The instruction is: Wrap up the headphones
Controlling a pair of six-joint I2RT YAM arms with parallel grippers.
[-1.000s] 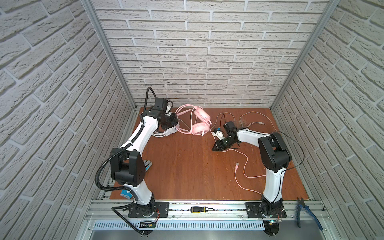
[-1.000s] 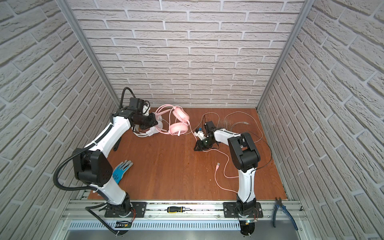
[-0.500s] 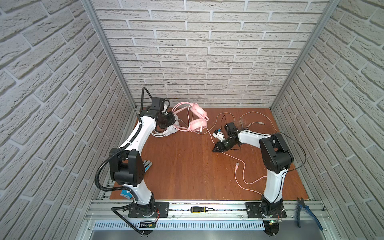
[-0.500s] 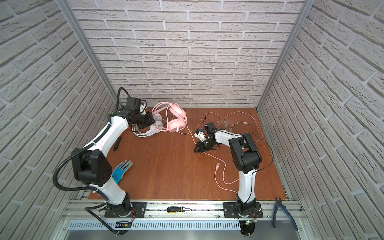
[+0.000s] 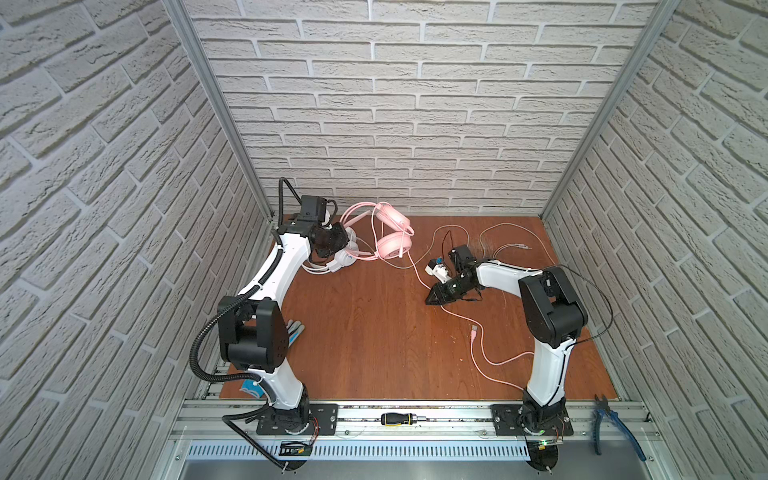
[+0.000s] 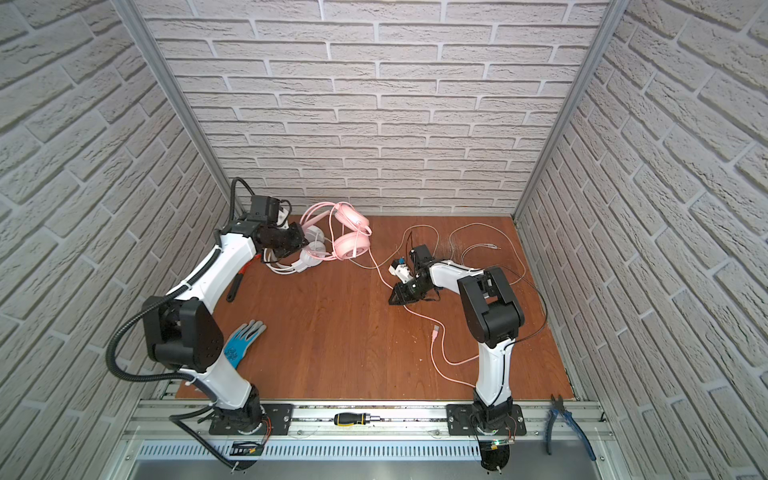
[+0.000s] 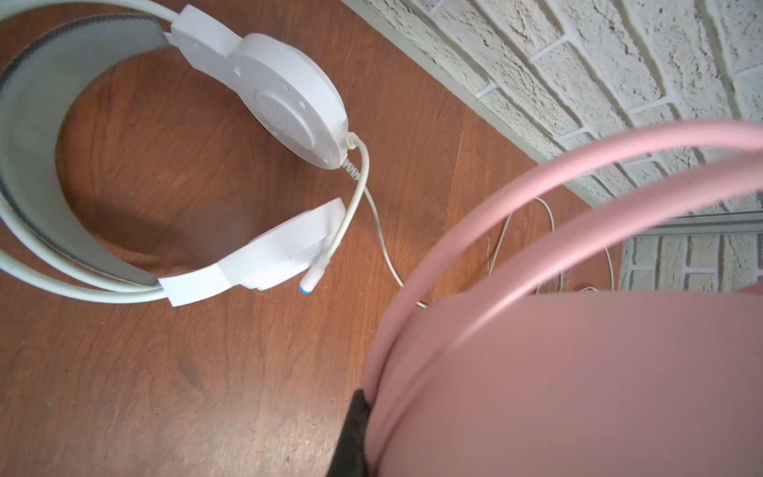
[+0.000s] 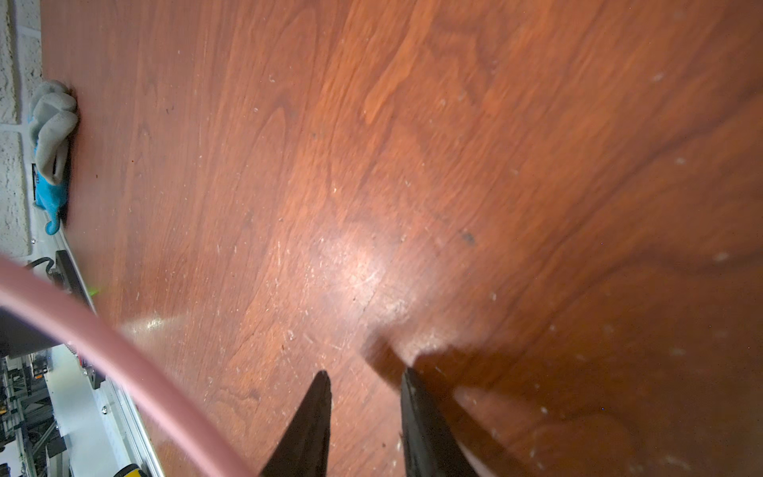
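Observation:
My left gripper is shut on the double headband of the pink headphones, which hang raised at the back left; in the left wrist view one black finger shows beside the pink band. The white headphones lie flat on the table just below that gripper. The pink cable trails from the earcup across the table, past my right gripper. That gripper is low over the wood and open, with nothing between its fingers. The pink cable runs beside it, not in it.
The white cable loops over the back right of the table. A blue and grey glove lies at the front left and a black-handled tool by the left wall. A screwdriver and pliers rest on the front rail.
My left gripper has moved the pink headphones a little to the left. The right gripper has stayed almost where it was.

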